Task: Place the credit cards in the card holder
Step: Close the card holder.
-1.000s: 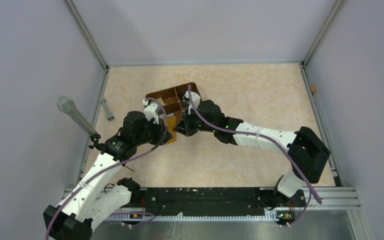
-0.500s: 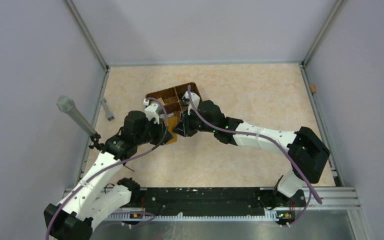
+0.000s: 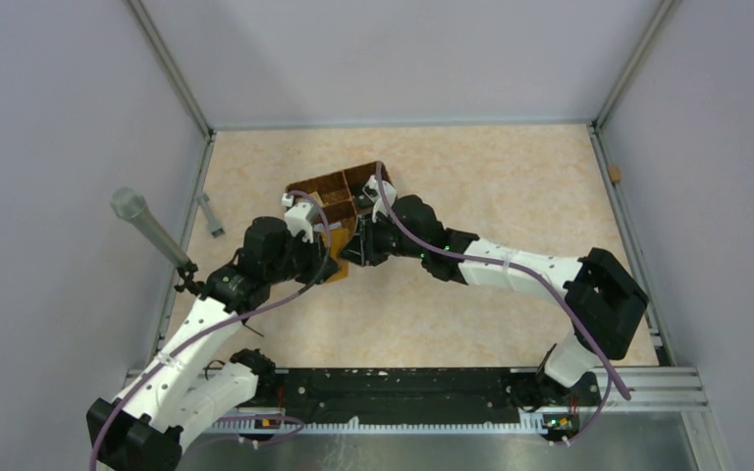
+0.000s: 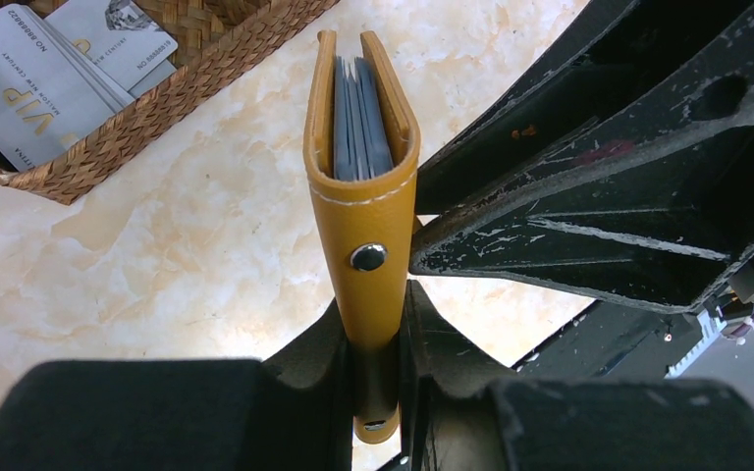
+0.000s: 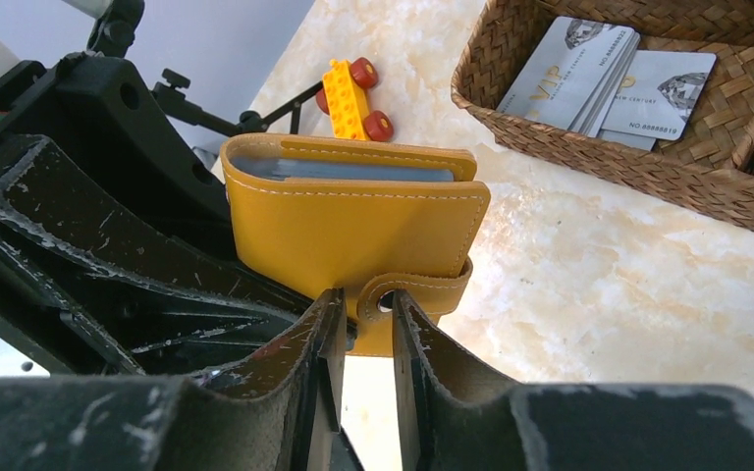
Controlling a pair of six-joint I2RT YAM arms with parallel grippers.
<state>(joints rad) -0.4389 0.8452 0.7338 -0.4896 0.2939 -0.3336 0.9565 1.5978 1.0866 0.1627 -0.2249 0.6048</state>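
Observation:
The mustard-orange card holder [image 4: 363, 211] stands on edge above the table, with my left gripper [image 4: 378, 324] shut on its lower end. Several grey credit cards [image 4: 358, 118] sit inside it between the two covers. From the right wrist, the card holder [image 5: 353, 231] shows its broad face, its snap strap folded over the lower corner. My right gripper [image 5: 363, 304] is open, its fingertips on either side of that strap's tab and nothing clamped between them. More credit cards [image 5: 589, 83], grey and marked VIP, lie in the woven basket. From above, both grippers meet at the card holder [image 3: 339, 257].
The brown woven compartment basket [image 3: 339, 191] sits just behind the grippers. A small yellow-and-red toy block [image 5: 353, 98] lies on the table beyond the card holder. A grey rod on a stand [image 3: 142, 221] rises at the left wall, with a small grey piece [image 3: 211, 216] near it.
My right gripper has gone from shut to open at the card holder's strap. The left gripper keeps its hold and has barely moved.

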